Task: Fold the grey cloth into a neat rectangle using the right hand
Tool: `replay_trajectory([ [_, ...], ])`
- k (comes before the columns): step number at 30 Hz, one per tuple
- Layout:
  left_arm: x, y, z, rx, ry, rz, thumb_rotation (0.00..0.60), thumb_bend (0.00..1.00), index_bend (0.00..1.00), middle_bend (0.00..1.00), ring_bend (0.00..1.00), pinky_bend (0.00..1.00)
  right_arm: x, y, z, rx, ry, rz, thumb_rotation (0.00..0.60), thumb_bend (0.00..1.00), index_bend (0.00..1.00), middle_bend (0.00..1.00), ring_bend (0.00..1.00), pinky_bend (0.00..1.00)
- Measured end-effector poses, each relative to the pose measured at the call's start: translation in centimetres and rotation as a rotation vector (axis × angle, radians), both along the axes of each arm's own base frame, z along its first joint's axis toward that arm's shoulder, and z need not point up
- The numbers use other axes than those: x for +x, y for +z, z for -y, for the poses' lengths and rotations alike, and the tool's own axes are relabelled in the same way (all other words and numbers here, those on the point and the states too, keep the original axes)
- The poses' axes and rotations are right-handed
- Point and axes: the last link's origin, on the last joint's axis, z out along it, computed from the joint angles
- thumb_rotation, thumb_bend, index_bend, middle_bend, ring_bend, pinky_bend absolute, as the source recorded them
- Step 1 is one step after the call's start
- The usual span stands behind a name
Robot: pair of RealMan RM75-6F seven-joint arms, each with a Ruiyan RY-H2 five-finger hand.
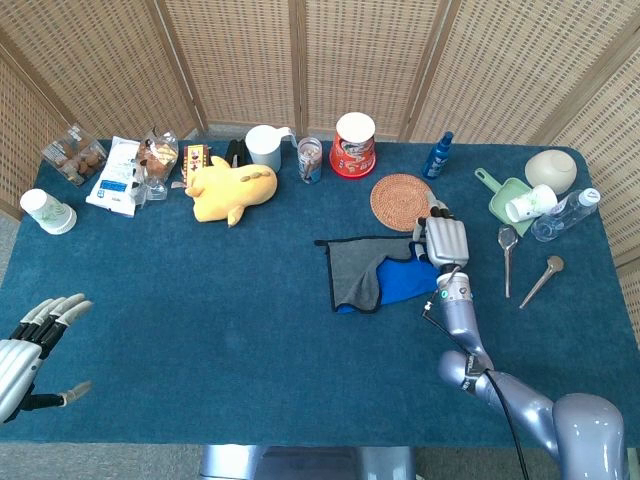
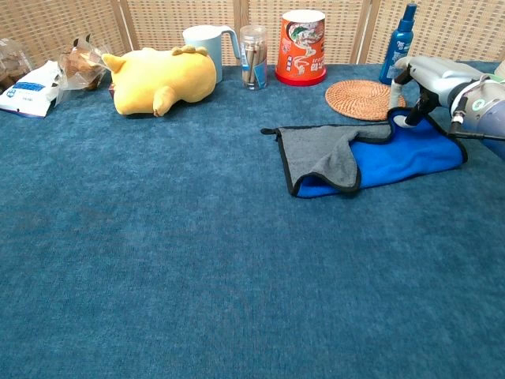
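Note:
The cloth (image 1: 355,268) lies mid-table, its grey side (image 2: 319,150) folded over on the left and its blue side showing on the right. My right hand (image 1: 445,240) is at the cloth's far right corner, fingers pointing forward. In the chest view the right hand (image 2: 430,79) pinches that corner, and the blue edge rises slightly off the table by the fingertips. My left hand (image 1: 28,350) hovers over the near left table edge, fingers spread, holding nothing.
A rattan coaster (image 1: 402,200) lies just behind the cloth, with a blue spray bottle (image 1: 437,155) and a red cup (image 1: 354,145) further back. A yellow plush (image 1: 232,187) sits at the back left. Two spoons (image 1: 507,255) and a green scoop lie to the right.

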Motion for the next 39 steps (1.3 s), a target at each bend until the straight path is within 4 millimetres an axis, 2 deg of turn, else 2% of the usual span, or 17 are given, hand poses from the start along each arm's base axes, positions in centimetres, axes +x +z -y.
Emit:
replay_trajectory([
  [3, 0.0, 0.1, 0.0, 0.003, -0.001, 0.0, 0.6, 0.24, 0.07, 0.0, 0.0, 0.07, 0.1, 0.1, 0.0, -0.007, 0.006, -0.013, 0.6, 0.17, 0.14, 0.01, 0.12, 0.36],
  [6, 0.0, 0.1, 0.0, 0.001, 0.0, 0.001, 0.6, 0.24, 0.07, 0.0, 0.0, 0.07, 0.2, 0.1, 0.0, -0.012, 0.014, -0.025, 0.6, 0.16, 0.09, 0.01, 0.12, 0.36],
  [18, 0.0, 0.0, 0.2, -0.002, -0.005, 0.002, 0.6, 0.24, 0.07, 0.0, 0.0, 0.07, 0.5, 0.8, 0.4, -0.061, 0.031, -0.03, 0.6, 0.17, 0.09, 0.0, 0.12, 0.37],
  [25, 0.1, 0.1, 0.2, 0.002, -0.006, 0.003, 0.6, 0.24, 0.07, 0.0, 0.0, 0.07, -0.4, 1.4, 1.4, -0.106, -0.001, -0.079, 0.6, 0.2, 0.09, 0.0, 0.12, 0.37],
  [31, 0.1, 0.0, 0.2, 0.0, -0.005, 0.003, 0.6, 0.24, 0.07, 0.0, 0.0, 0.07, -1.4, 1.5, 1.5, -0.124, -0.01, -0.109, 0.6, 0.21, 0.06, 0.0, 0.12, 0.37],
  [39, 0.1, 0.1, 0.3, 0.001, -0.008, 0.006, 0.6, 0.24, 0.07, 0.0, 0.0, 0.07, -0.3, 1.6, 1.2, -0.138, 0.043, -0.061, 0.6, 0.18, 0.06, 0.0, 0.12, 0.37],
])
